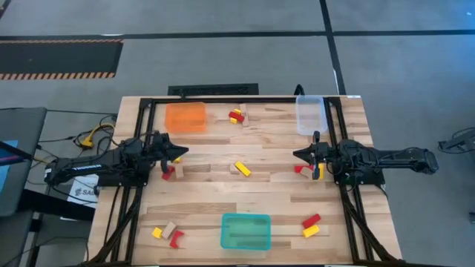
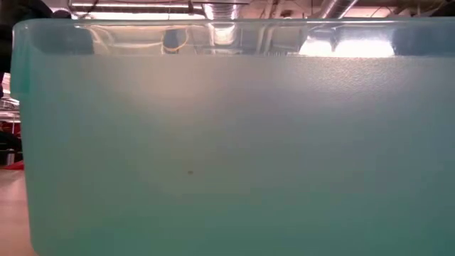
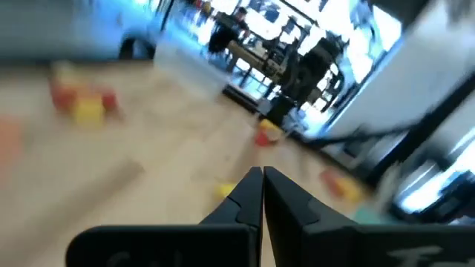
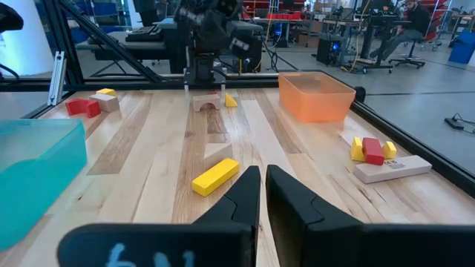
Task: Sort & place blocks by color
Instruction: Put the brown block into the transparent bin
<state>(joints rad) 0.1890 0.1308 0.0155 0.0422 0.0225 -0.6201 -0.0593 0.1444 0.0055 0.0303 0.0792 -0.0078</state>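
Blocks (image 1: 242, 169) lie scattered over the surface (image 1: 223, 200), clusters near two corners and at both side edges. Left hand (image 1: 182, 153) hangs at the left edge, pressed together, empty. Right hand (image 1: 297, 154) at the right edge, slightly open, nothing pinched.

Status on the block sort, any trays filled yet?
Nothing looks done: the orange tray, clear tray and teal tray show no blocks inside. Nothing in hand: the left pincer is shut and the right pincer slightly open, both empty, at the table's sides. Left: all blocks, like the yellow one mid-table, still lie loose.
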